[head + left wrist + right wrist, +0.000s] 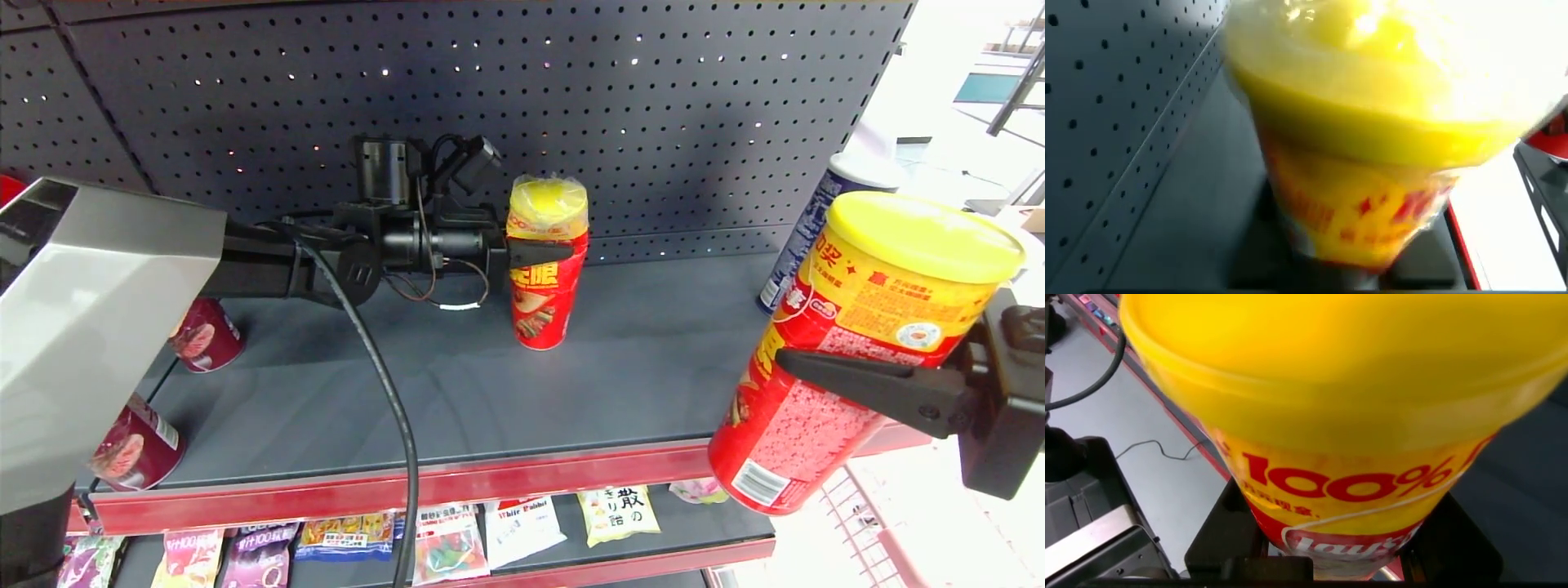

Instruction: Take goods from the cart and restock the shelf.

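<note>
While the left claw (pixel 545 245) is clamped round the cup (pixel 543 310) just under its yellow lid, the cup stands upright, its base seemingly down on the shelf (pixel 457 392), with the pegboard (pixel 620 106) close beyond the claw. From where I stand, the cup is tall on a narrow foot. If the fingers part unevenly or drag back sideways, I'd expect it to topple. The loose film over the lid could also catch a finger.

The right claw (pixel 816 367) is clamped across the middle of the can (pixel 898 278), which hangs tilted in the air, off the shelf's front edge. That big can looks heavy above the grip, so it may swivel or slip. Its lower rim sits below the red lip (pixel 490 482) and could knock it on the way in. A blue can (pixel 804 237) just beyond that claw narrows the landing spot.

Farther from the left claw, back along its arm, are two maroon cups (pixel 204 333). A cable (pixel 392 400) droops under the arm across the shelf. Bags (pixel 522 527) lie on the shelf below, and the cart (pixel 865 506) shows under the right claw.
</note>
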Robot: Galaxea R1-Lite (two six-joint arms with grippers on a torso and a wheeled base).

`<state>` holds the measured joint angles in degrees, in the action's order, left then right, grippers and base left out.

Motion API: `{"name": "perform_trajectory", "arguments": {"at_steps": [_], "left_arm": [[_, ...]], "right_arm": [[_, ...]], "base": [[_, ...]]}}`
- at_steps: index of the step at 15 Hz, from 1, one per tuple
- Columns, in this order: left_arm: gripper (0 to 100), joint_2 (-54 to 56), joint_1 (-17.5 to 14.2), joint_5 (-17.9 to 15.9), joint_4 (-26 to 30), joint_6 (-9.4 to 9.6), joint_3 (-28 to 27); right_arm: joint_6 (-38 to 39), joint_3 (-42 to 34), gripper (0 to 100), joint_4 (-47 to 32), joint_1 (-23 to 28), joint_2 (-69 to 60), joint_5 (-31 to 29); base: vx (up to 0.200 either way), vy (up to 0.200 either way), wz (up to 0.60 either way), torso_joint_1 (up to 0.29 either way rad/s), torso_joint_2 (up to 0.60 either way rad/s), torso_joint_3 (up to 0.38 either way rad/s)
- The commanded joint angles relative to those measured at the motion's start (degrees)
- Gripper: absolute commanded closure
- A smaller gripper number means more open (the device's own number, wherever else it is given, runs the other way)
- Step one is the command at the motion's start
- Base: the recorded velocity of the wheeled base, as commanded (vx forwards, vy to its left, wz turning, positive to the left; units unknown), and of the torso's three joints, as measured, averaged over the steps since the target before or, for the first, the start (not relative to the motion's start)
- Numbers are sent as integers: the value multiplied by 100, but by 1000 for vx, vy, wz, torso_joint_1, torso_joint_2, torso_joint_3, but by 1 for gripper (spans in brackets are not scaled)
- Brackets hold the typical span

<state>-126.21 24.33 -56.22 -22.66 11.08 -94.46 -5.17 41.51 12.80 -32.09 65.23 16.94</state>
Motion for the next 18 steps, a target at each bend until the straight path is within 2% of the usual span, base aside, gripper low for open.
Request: {"name": "perform_trajectory", "arguments": {"at_steps": [1, 3, 5, 6, 8, 9, 12, 13, 14, 16, 17, 18], "left_arm": [[100, 97, 1, 6, -10, -9, 7], [100, 272, -7, 24, -1, -18, 121], [100, 659, 10, 199, -1, -176, 482], [100, 967, 107, 454, -10, -352, 772], [100, 1441, 265, 894, -19, -546, 1290], [100, 1582, 318, 1008, -28, -563, 1475], [100, 2382, 537, 1544, -142, -563, 2740], [100, 2505, 564, 1658, -221, -563, 2969], [100, 2733, 573, 1878, -555, -572, 3461], [100, 2830, 573, 2098, -995, -590, 3830], [100, 2909, 590, 2414, -1364, -792, 4147], [100, 2935, 625, 2555, -1478, -897, 4261]], "right_arm": [[-2, -2, 100, 3, 18, -2, 2], [-2, -2, 100, 3, 18, -2, 2], [-2, -2, 100, 3, 18, -10, 2], [-2, -2, 100, 3, 18, -10, 2], [-2, -2, 100, 3, 18, -10, 2], [-2, -2, 100, 3, 18, -10, 2], [-2, 6, 100, 3, 18, -10, 2], [-2, 6, 100, 3, 18, -10, 2], [7, 6, 100, 3, 18, -19, 2], [7, 6, 100, 3, 18, -10, 11], [-2, 6, 100, 3, 18, -2, 11], [7, 6, 100, 3, 18, -2, 11]], "base": [[0, 0, 0, 0, 0, 0], [0, 0, 0, 0, 0, 0], [0, 0, 0, 0, 0, 0], [0, 0, 0, 0, 0, 0], [0, 0, 0, 0, 0, 0], [0, 0, 0, 0, 0, 0], [0, 0, 0, 0, 0, 0], [0, 0, 0, 0, 0, 0], [0, 0, 0, 0, 0, 0], [0, 0, 0, 0, 0, 0], [0, 0, 0, 0, 0, 0], [0, 0, 0, 0, 0, 0]]}}
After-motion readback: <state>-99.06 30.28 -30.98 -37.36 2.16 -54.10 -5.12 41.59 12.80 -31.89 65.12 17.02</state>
